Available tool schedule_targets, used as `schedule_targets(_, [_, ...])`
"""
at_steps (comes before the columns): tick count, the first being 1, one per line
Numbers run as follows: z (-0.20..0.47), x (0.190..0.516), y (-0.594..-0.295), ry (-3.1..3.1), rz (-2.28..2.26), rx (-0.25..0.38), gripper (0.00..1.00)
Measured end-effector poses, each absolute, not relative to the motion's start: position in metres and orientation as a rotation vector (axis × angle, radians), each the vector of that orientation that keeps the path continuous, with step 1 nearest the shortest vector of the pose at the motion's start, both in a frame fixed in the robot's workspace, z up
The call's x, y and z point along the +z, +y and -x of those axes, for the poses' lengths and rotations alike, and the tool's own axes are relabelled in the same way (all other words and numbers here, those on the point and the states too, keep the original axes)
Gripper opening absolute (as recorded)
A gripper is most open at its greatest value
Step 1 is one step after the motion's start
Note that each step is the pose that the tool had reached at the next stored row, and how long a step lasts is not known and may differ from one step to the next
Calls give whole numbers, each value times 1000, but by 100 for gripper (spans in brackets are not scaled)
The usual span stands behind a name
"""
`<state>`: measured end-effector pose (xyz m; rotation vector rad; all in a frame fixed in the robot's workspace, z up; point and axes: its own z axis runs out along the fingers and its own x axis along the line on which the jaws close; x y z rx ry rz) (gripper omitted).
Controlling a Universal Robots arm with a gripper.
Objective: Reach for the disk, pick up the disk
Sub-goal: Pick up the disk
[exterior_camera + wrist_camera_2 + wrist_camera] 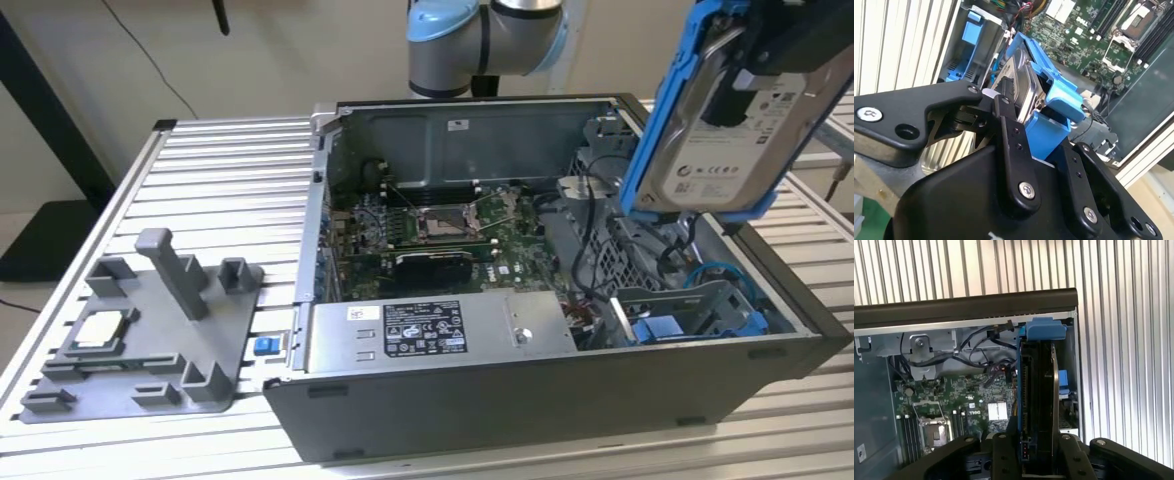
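1. We keep the hand (1021, 117) clamped evenly on the disk (721, 130), lifted at upper right of the exterior view.
2. The disk is a flat silver slab in a glossy blue bracket (1041, 330).
3. Below it, the open case (534, 400) is grey sheet metal on a ribbed worktop (214, 170).

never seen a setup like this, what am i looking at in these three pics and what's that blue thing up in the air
A robot arm works over an open computer case on a slatted metal table. The exterior view looks on from off the arm; both wrist views come from cameras riding on it. The blue thing is the disk, a hard drive in a blue bracket, clamped in the end effector and lifted above the case. Inside lies the motherboard. Beside the case sits a grey holder tray.
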<state>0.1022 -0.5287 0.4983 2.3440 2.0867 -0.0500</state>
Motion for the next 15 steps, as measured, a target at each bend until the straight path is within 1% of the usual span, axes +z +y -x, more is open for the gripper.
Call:
schedule_targets(11, [-103, 483, -530, 2088, -2344, -50, 0])
schedule_targets(15, [-106, 479, -535, 2089, -2343, -51, 0])
